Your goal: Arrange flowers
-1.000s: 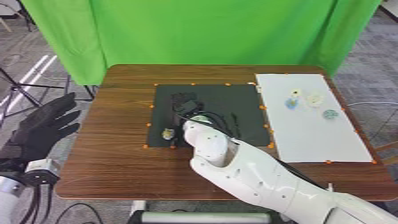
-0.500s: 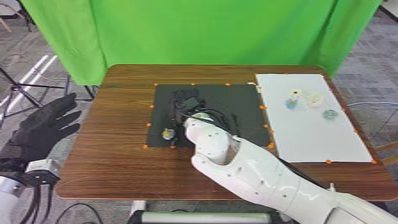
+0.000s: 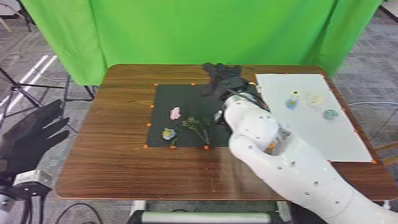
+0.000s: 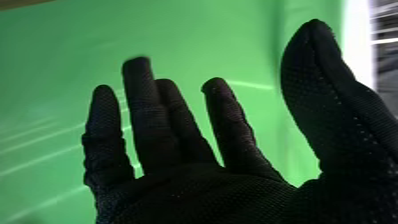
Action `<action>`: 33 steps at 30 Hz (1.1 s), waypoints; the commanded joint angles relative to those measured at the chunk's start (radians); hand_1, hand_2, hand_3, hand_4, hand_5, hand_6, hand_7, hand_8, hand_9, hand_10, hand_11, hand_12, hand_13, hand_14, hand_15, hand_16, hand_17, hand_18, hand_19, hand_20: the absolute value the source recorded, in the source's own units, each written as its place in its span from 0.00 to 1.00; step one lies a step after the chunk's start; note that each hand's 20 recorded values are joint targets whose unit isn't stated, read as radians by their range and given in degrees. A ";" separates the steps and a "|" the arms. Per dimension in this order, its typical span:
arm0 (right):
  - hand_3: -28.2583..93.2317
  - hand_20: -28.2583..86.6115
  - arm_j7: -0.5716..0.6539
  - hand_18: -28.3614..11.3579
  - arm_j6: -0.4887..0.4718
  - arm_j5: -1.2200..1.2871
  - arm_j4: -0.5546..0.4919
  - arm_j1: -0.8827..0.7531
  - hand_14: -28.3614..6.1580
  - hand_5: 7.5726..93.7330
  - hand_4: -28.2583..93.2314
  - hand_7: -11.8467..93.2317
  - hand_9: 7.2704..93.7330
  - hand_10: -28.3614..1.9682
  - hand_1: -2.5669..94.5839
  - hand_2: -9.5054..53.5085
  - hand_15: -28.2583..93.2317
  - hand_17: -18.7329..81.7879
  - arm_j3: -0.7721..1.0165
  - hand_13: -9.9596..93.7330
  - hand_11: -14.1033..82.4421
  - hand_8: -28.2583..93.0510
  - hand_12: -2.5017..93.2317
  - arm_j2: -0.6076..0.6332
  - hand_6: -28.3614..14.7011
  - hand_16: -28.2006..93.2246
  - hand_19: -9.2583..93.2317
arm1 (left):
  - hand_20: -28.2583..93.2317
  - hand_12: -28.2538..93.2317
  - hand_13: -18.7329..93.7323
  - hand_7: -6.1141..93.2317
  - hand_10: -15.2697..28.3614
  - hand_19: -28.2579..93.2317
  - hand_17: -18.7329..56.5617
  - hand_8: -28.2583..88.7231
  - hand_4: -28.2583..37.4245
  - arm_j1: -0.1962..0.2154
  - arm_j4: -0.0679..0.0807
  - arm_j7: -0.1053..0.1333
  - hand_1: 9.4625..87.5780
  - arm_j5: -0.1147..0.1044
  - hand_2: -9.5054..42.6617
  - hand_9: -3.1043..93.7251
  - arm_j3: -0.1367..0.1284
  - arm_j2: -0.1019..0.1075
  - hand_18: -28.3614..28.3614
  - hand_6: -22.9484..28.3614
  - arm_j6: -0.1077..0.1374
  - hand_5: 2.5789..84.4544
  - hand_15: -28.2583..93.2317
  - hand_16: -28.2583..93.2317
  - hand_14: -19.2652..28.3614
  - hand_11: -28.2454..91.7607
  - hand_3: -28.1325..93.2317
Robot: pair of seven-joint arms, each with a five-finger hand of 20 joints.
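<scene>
Starting at the black-gloved right hand (image 4: 200,192): wide open and empty, thumb well apart from straight fingers. Up by the far edge of the black rectangular mat (image 3: 164,100), probably to stay clear of the loose flowers. Nearer the robot than that hand and off to its left, can spot the small pink flower (image 3: 175,113) on the mat, likely set apart for a bit of colour. Further back the same way, see the thin green branching sprig (image 3: 197,129), stem end toward the robot, maybe for a fan shape, plus the blue-and-yellow flower (image 3: 169,133) out beyond, guessing as a side accent

Over to the right of the hand, got the long white sheet (image 3: 320,140) with the blue flower (image 3: 291,102), cream flower (image 3: 314,100) and pale green round bloom (image 3: 330,114), spread out probably for easy picking. Would go there next, careful not to drag the forearm across the sprig. Way off to the left, beside the table, find the black-gloved left hand (image 3: 31,130), open too, presumably out there to leave room
</scene>
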 commanded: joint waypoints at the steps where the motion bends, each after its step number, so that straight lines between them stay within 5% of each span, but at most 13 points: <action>1: 0.95 0.53 0.139 0.16 0.018 -0.028 0.014 -0.225 0.38 0.24 0.01 0.27 0.27 0.35 0.30 0.00 0.43 0.21 0.253 0.39 0.27 0.16 0.28 0.348 0.54 0.42 0.64 | 0.32 0.39 0.29 0.25 0.56 0.52 0.09 0.16 0.00 0.035 -0.010 0.015 0.17 0.000 0.07 0.23 -0.019 -0.009 0.83 0.48 0.008 0.26 0.34 0.29 0.66 0.32 0.80; 13: 0.94 0.43 0.151 0.18 -0.006 0.001 0.042 -0.446 0.34 0.22 0.00 0.24 0.24 0.34 0.30 0.00 0.32 0.20 0.477 0.38 0.21 0.17 0.25 0.393 0.48 0.42 0.56 | 0.32 0.39 0.30 0.25 0.56 0.52 0.09 0.16 0.00 0.036 -0.011 0.002 0.17 0.009 0.07 0.23 -0.020 -0.016 0.83 0.48 0.009 0.26 0.34 0.29 0.66 0.32 0.80; 24: 0.94 0.49 0.030 0.22 0.092 0.009 0.195 -0.386 0.57 0.24 0.00 0.28 0.33 0.45 0.30 0.00 0.40 0.26 0.367 0.54 0.26 0.16 0.24 0.410 0.49 0.42 0.66 | 0.32 0.39 0.30 0.25 0.56 0.52 0.09 0.16 0.00 0.033 -0.007 -0.005 0.17 0.001 0.07 0.23 -0.020 -0.010 0.83 0.48 0.002 0.27 0.34 0.29 0.66 0.32 0.80; 26: 0.94 0.52 0.028 0.23 0.148 0.005 0.204 -0.380 0.61 0.26 0.00 0.33 0.39 0.52 0.32 0.00 0.43 0.29 0.352 0.59 0.29 0.14 0.22 0.413 0.57 0.40 0.69 | 0.32 0.39 0.30 0.25 0.56 0.52 0.09 0.16 0.00 0.032 -0.006 -0.003 0.17 0.000 0.07 0.23 -0.020 -0.010 0.83 0.48 0.000 0.27 0.34 0.29 0.66 0.32 0.80; 29: 0.93 0.57 0.014 0.25 0.220 -0.059 0.219 -0.377 0.75 0.43 0.00 0.41 0.59 0.66 0.40 0.00 0.50 0.34 0.333 0.73 0.37 0.09 0.23 0.413 0.69 0.45 0.75 | 0.32 0.39 0.30 0.25 0.56 0.52 0.09 0.16 0.00 0.037 -0.010 -0.003 0.17 0.002 0.08 0.23 -0.024 -0.014 0.83 0.48 0.002 0.27 0.35 0.29 0.66 0.32 0.80; 33: 0.89 0.63 -0.014 0.29 0.228 -0.055 0.201 -0.388 0.87 0.66 0.00 0.57 0.88 0.77 0.54 0.01 0.54 0.42 0.344 0.87 0.28 0.22 0.48 0.408 0.74 0.55 0.81 | 0.32 0.39 0.30 0.25 0.56 0.53 0.09 0.16 0.00 0.044 -0.014 -0.002 0.17 0.001 0.08 0.23 -0.028 -0.019 0.83 0.48 0.002 0.27 0.35 0.29 0.66 0.32 0.80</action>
